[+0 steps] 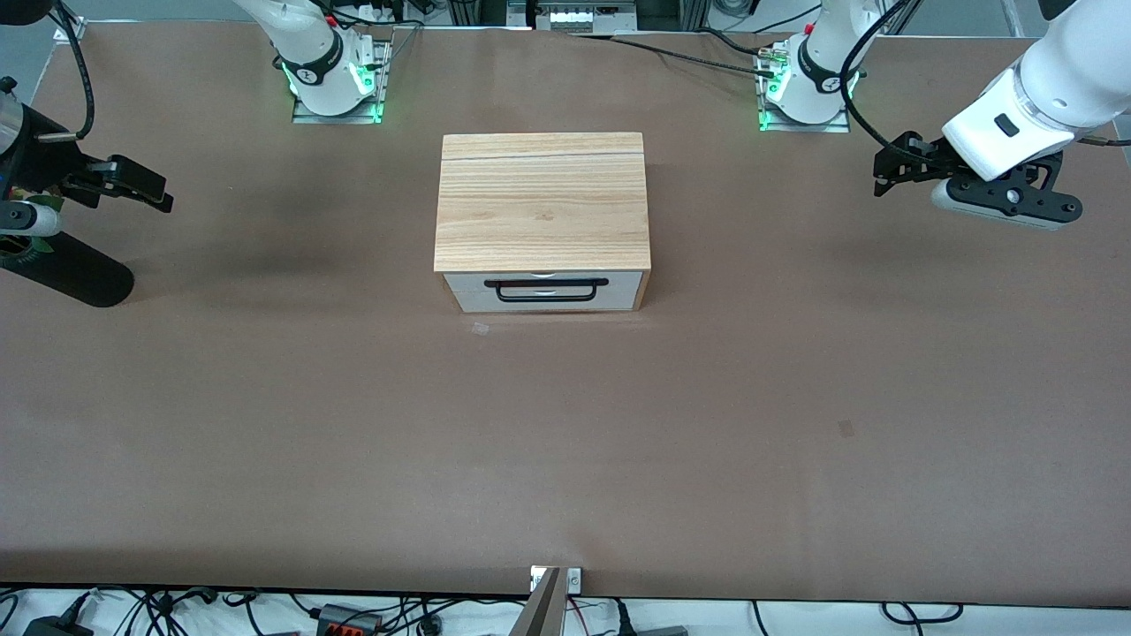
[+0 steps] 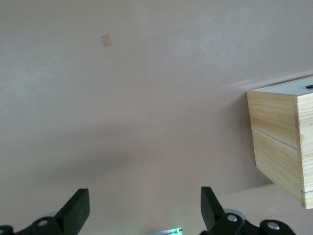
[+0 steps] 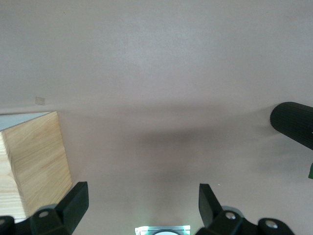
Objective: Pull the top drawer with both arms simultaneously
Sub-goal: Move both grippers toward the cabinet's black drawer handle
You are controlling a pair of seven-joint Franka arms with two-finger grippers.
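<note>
The top drawer [image 1: 623, 283] is shut in the light wood cabinet [image 1: 542, 199] at mid-table; its white front and black bar handle [image 1: 546, 283] face the front camera. My left gripper [image 1: 886, 173] hangs open and empty over the bare table toward the left arm's end, well apart from the cabinet. My right gripper [image 1: 152, 188] hangs open and empty over the right arm's end. The left wrist view shows its spread fingers [image 2: 78, 205] and the cabinet's side [image 2: 281, 142]. The right wrist view shows its spread fingers [image 3: 78, 198] and the cabinet's side [image 3: 36, 156].
A black cylinder [image 1: 66, 269] stands on the table near the right gripper, and also shows in the right wrist view [image 3: 293, 122]. Small tape patches [image 1: 480, 329] [image 1: 846, 429] lie flat on the brown table. The arm bases [image 1: 336, 75] [image 1: 804, 84] stand farther from the front camera than the cabinet.
</note>
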